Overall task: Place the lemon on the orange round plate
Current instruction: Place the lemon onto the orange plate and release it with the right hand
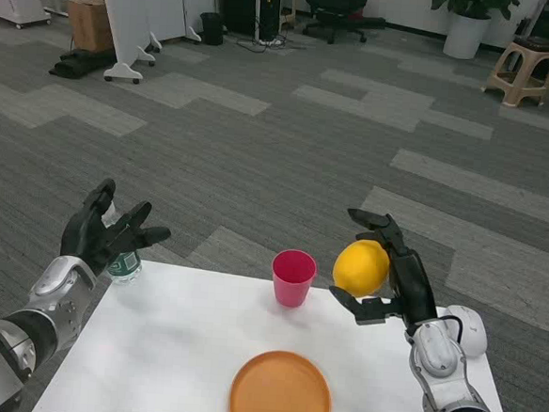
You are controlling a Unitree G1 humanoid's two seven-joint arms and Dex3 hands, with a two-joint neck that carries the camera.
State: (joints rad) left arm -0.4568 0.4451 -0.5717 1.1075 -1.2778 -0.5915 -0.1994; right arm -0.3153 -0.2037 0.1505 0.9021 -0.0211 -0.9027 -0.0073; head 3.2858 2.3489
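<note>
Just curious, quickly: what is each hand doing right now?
Left hand: open, holding nothing.
Right hand: holding the lemon.

— What is the floor like?
— Grey carpet with paler strips; a white partition and cardboard box far left.
— And far right?
— A black office chair; a white planter; a beige stool.

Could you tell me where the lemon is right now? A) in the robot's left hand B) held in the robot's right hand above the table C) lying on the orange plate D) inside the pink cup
B: the right hand holds the lemon in the air beside the pink cup, and the orange plate has nothing on it.
</note>
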